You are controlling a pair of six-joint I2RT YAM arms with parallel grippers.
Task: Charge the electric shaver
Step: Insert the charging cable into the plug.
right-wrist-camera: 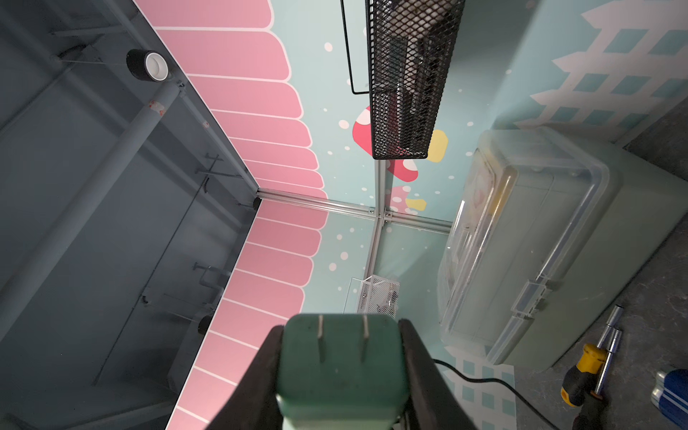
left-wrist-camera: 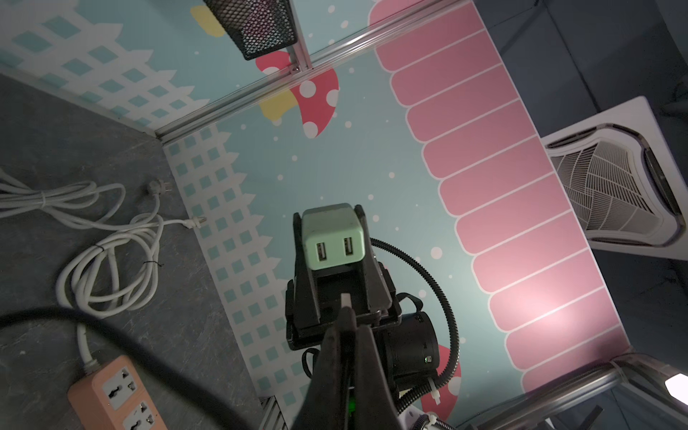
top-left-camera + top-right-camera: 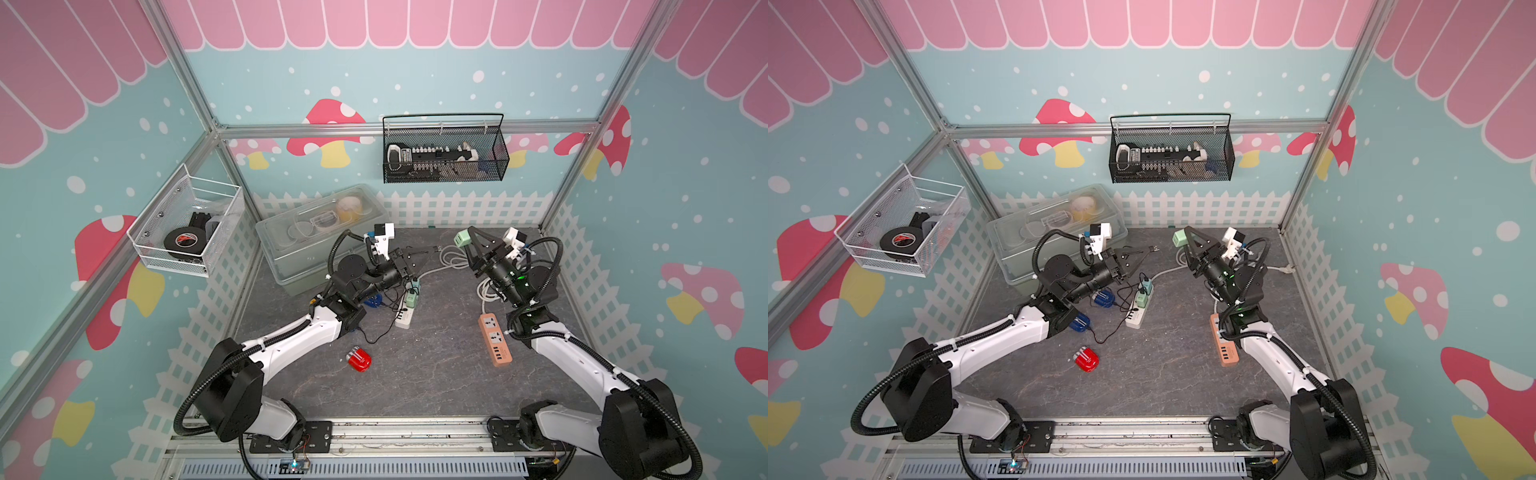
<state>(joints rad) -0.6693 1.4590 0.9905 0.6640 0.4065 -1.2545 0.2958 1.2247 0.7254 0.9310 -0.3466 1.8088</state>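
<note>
Right gripper [image 1: 340, 333] clamps a mint-green adapter [image 2: 332, 238], its two ports facing the USB plug [image 2: 346, 300] pinched lengthwise in the left gripper [image 3: 428, 250].

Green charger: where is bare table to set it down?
Bare: the table between red shaver and orange power strip, through to the front rail. Crowded: around the white power strip and the white cable coils.

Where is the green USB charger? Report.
In both top views the green USB charger sits in the right claw, raised above the coiled cord at the table's far right, facing the left claw's USB plug.
</note>
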